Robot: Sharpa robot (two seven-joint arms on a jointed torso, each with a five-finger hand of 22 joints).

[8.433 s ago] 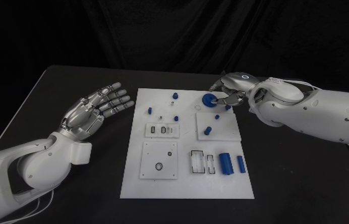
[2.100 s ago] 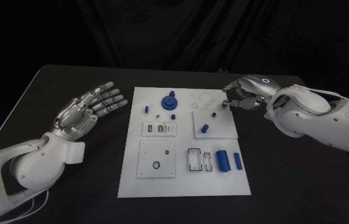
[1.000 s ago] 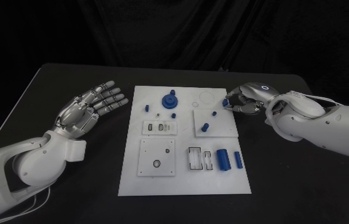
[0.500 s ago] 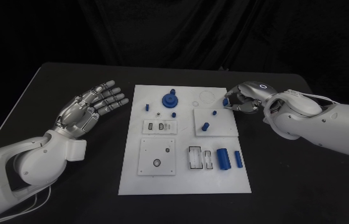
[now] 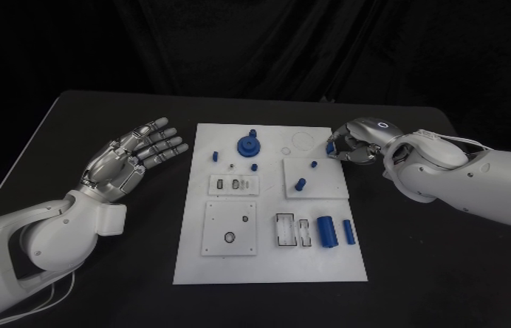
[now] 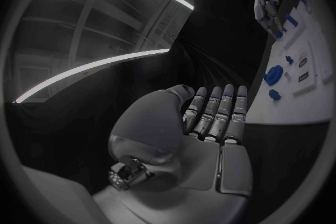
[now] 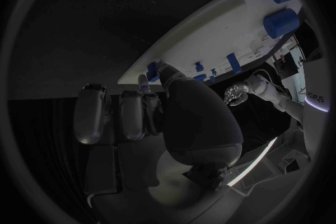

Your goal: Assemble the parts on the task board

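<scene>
The white task board [image 5: 240, 265] lies in the middle of the table. My right hand [image 5: 356, 143] hovers at the board's far right edge, fingers curled, around a small blue part [image 5: 331, 148] but not yet gripping it; the right wrist view shows the same part [image 7: 144, 85] at the fingertips. A blue gear [image 5: 247, 148] sits on the board's far left area, with a blue peg [image 5: 252, 135] behind it. My left hand [image 5: 133, 155] is held palm sideways with fingers spread, off the board's left side, holding nothing; it also appears in its own wrist view [image 6: 210, 117].
Small blue pegs [image 5: 300, 185] stand on the raised right plate [image 5: 335, 188]. Two blue cylinders [image 5: 328, 233] lie near the board's right side, beside a slotted holder [image 5: 287, 232]. A square plate with a ring [image 5: 231, 239] sits at the near left. Black table surrounds the board.
The blue gear my right hand held 8.4 s ago now sits on the board's far left. In the last second the right hand stayed still at the board's right edge. Left hand unchanged.
</scene>
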